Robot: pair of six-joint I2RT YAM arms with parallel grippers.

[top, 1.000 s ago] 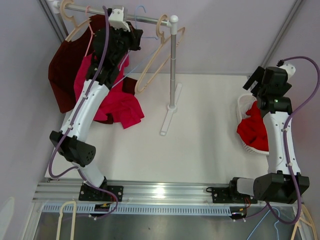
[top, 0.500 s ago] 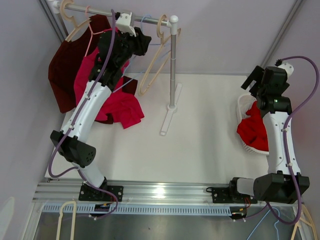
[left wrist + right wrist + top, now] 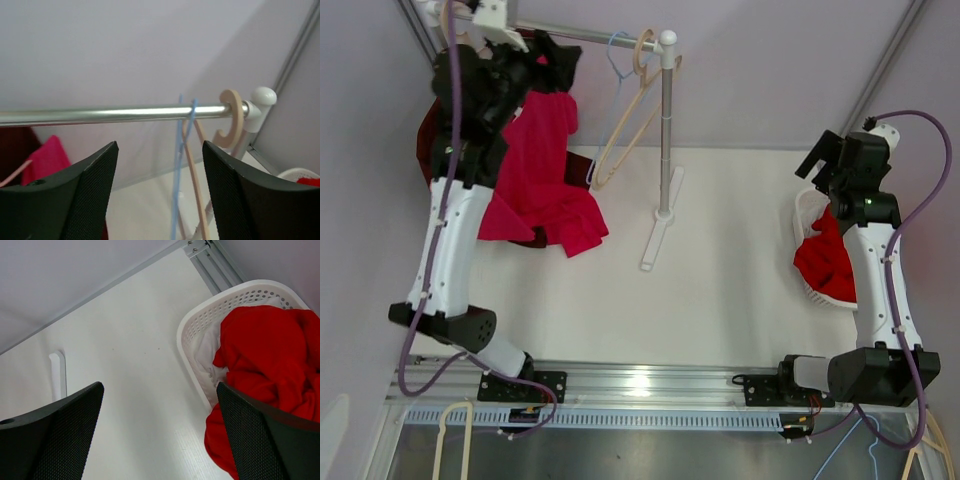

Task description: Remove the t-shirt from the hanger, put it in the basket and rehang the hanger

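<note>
Left tool (image 3: 560, 62) above rumpled magenta t-shirt (image 3: 535, 170)

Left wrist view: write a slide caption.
Open left gripper facing the rail, a blue hanger and a wooden hanger; pink shirt at left.

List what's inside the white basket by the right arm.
A red garment fills the white basket and spills over its rim, with white fabric beneath it. Anything deeper is covered.
</note>
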